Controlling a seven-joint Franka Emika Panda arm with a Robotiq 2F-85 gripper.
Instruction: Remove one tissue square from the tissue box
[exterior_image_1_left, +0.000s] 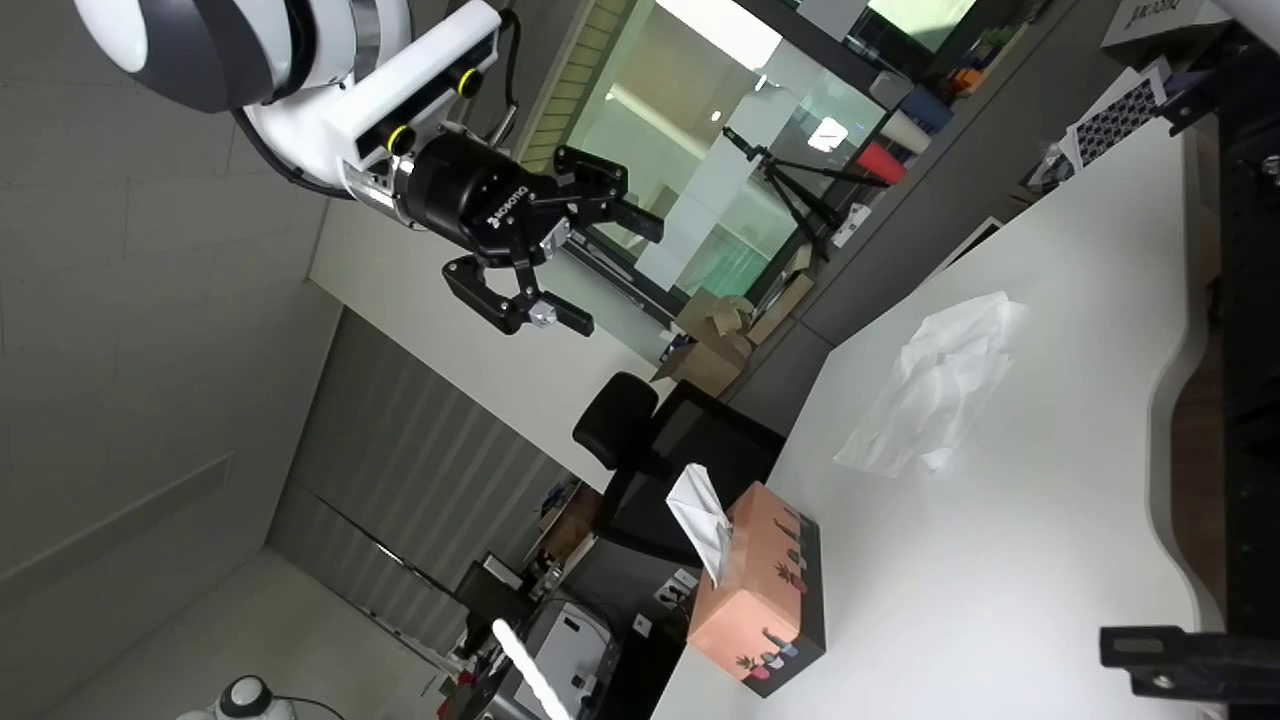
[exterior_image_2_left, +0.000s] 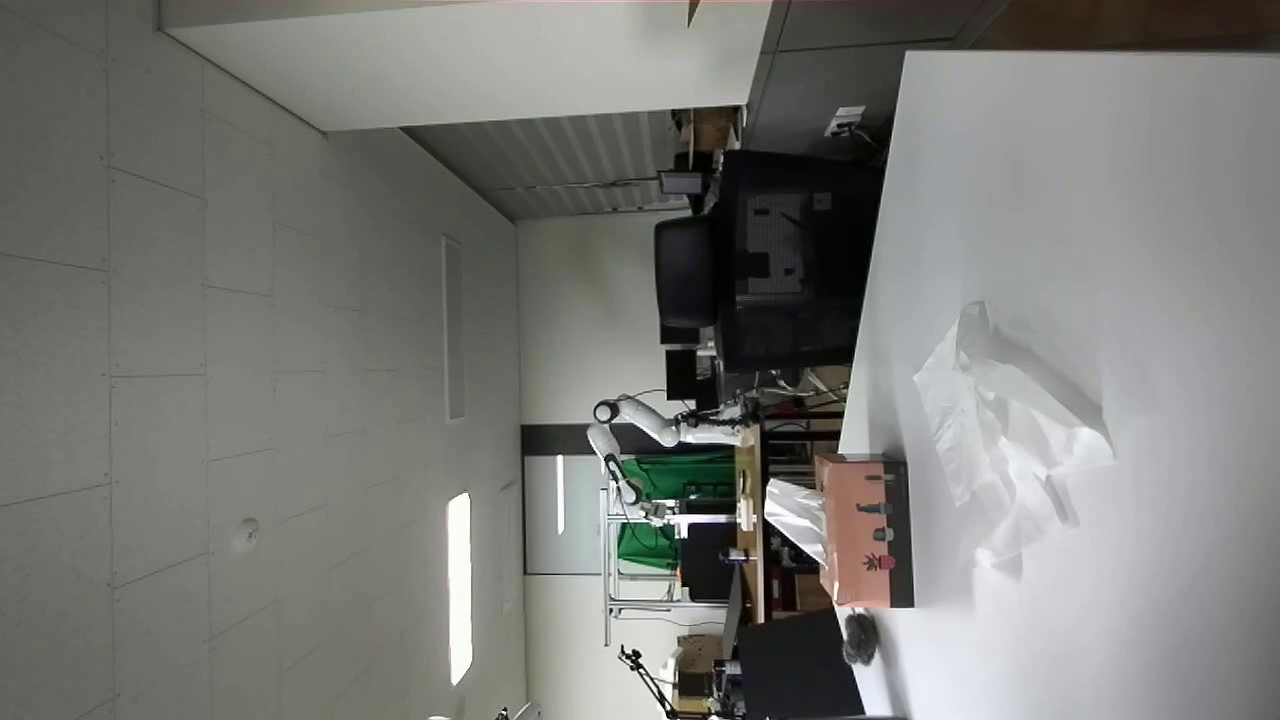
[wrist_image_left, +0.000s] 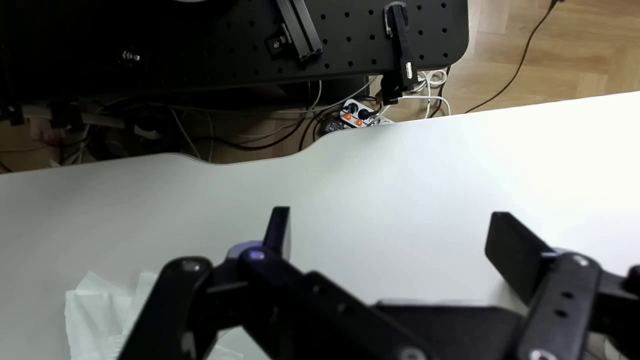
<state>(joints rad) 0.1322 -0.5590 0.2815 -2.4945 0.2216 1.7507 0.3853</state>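
The tissue box is peach with a dark base and printed potted plants. It stands on the white table in both exterior views (exterior_image_1_left: 745, 605) (exterior_image_2_left: 862, 530). A white tissue (exterior_image_1_left: 703, 515) sticks up out of its slot, and it also shows in an exterior view (exterior_image_2_left: 797, 512). A loose crumpled tissue (exterior_image_1_left: 940, 385) lies on the table apart from the box, also in an exterior view (exterior_image_2_left: 1005, 430) and at lower left in the wrist view (wrist_image_left: 97, 315). My gripper (exterior_image_1_left: 608, 270) is open and empty, well above the table and away from the box. Its spread fingers show in the wrist view (wrist_image_left: 391, 225).
The white table (exterior_image_1_left: 1050, 560) has a wavy edge beside the black perforated mounting plate (wrist_image_left: 360, 45). A clamp (wrist_image_left: 400, 45) sits on that plate. A black chair (exterior_image_2_left: 790, 260) stands beyond the table. A small dark fuzzy thing (exterior_image_2_left: 860, 638) lies beside the box.
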